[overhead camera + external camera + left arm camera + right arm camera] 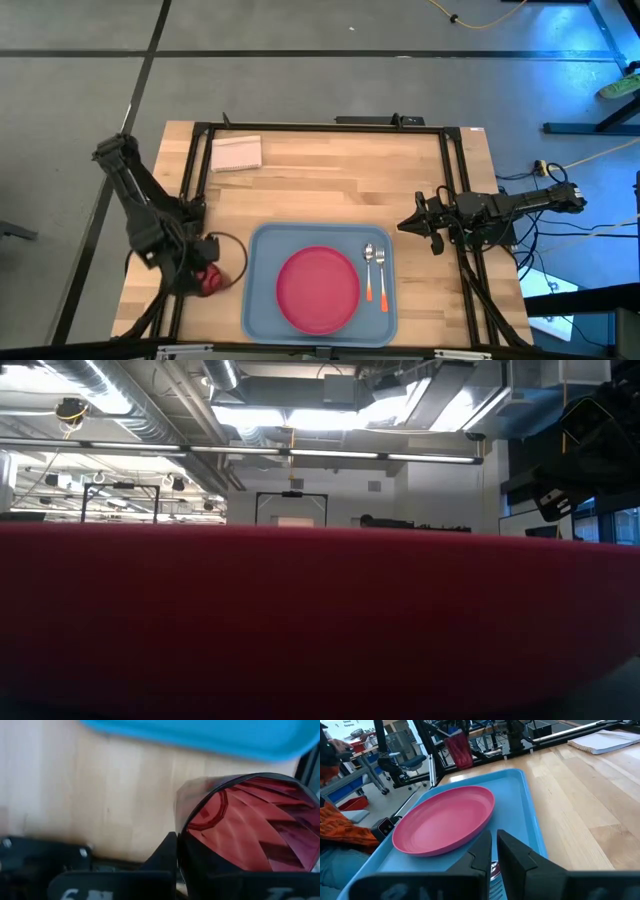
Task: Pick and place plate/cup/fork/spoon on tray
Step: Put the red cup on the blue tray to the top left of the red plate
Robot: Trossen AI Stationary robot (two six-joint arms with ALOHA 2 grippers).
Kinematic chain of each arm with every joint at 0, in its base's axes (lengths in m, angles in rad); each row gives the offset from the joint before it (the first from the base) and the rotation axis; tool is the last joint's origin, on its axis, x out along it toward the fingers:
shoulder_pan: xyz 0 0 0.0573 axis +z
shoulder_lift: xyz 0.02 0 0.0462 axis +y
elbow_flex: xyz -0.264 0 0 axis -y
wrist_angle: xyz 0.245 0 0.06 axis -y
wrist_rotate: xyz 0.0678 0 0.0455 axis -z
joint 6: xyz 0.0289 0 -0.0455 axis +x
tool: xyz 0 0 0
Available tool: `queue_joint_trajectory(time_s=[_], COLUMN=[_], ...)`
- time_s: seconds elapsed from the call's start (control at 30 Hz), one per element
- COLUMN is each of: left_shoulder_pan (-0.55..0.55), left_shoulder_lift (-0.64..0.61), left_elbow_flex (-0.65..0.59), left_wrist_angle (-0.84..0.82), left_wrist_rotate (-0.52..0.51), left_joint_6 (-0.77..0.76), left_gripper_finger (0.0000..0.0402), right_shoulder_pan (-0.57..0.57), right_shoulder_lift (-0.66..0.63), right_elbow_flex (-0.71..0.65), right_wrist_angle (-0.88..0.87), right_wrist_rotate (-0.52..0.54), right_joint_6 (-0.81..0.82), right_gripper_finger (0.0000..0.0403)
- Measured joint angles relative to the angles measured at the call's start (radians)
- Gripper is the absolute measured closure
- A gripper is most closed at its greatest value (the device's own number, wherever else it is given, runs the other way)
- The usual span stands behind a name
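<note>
While the right end effector (412, 224) waits closed, the left end effector (205, 272) pinches the cup (210, 281).

Count of items on the table, high view:

- Tray (262, 300): one, light blue.
- Plate (318, 289): one, pink-red, lying in the tray.
- Spoon (368, 270): one, orange handle, in the tray beside the plate.
- Fork (381, 275): one, orange handle, just beside the spoon in the tray.
- Cup (210, 280): one, dark red, held by the left gripper above the wood outside the tray.
- Paper pad (236, 153): one, near the table's far edge.
- Arms: two, each with one gripper, namely the left gripper (205, 268) and the right gripper (412, 224).

Tally: four tableware pieces were counted, three in the tray and one off it. Utensils numbered two.
</note>
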Motion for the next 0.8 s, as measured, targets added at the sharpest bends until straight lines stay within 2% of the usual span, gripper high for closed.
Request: queue_joint_trajectory(time_s=[0.23,0.33,0.43,0.6,0.8], left_shoulder_pan=[0.182,0.286,0.389,0.538,0.651], left_shoulder_lift=[-0.078,-0.072,-0.030,0.067,0.135], left_elbow_flex=[0.000,0.000,0.001,0.001,0.001], left_wrist_angle=[0.085,0.157,0.209,0.219,0.219], left_wrist_rotate=[-0.148,-0.175,-0.160,-0.080,-0.011], left_joint_6=[0.237,0.357,0.457,0.579,0.669], left_gripper_finger=[0.0399,0.0399,0.0399,0.0398,0.0398], right_shoulder_pan=[0.000,0.000,0.000,0.000,0.000], right_shoulder_lift=[0.000,0.000,0.000,0.000,0.000], right_elbow_flex=[0.000,0.000,0.000,0.000,0.000], right_wrist_angle=[0.000,0.000,0.000,0.000,0.000], right_wrist_rotate=[0.000,0.000,0.000,0.000,0.000], right_joint_6=[0.001,0.000,0.001,0.001,0.001], right_gripper_finger=[0.0368,0.0368,0.0368,0.0368,0.0368])
